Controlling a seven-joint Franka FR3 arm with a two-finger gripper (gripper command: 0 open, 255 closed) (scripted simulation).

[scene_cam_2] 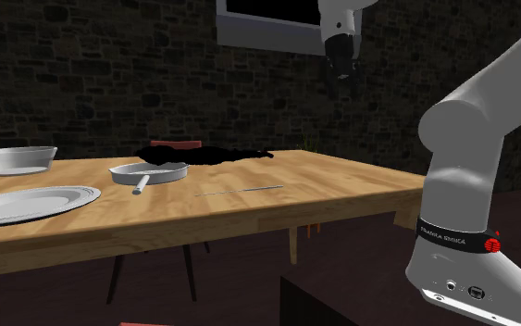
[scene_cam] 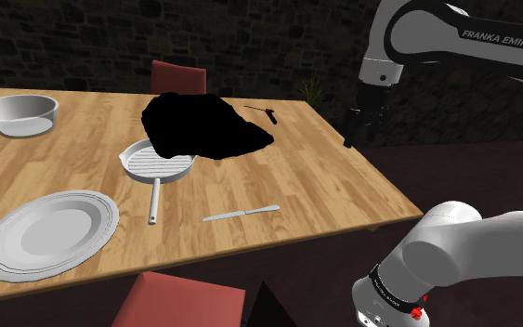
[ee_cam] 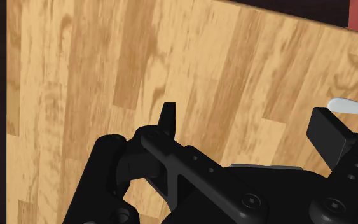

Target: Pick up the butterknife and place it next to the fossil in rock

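The claw (scene_cam: 350,141) hangs high over the tabletop (scene_cam: 324,176) near its edge, fingers apart and holding nothing. The knife (scene_cam: 241,214) lies flat well below it and off to one side. The black rock (scene_cam: 208,125) sits well apart from the claw, beside a pan (scene_cam: 157,164).

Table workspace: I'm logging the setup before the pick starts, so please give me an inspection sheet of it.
Surface: wooden table, plank grain, no spills seen.
Job's things: butterknife lies flat near the front edge, untouched; fossil in rock, drawn as a black mass, sits mid-table, apart from the knife.
Clutter: grill pan close to the fossil, contact unclear; plate; bowl; thin dark tool behind the fossil.
Grippers: pincer open, empty, raised well above the table.
Cables: nothing seen.
Surroundings: red chair behind the table; dark stone wall.
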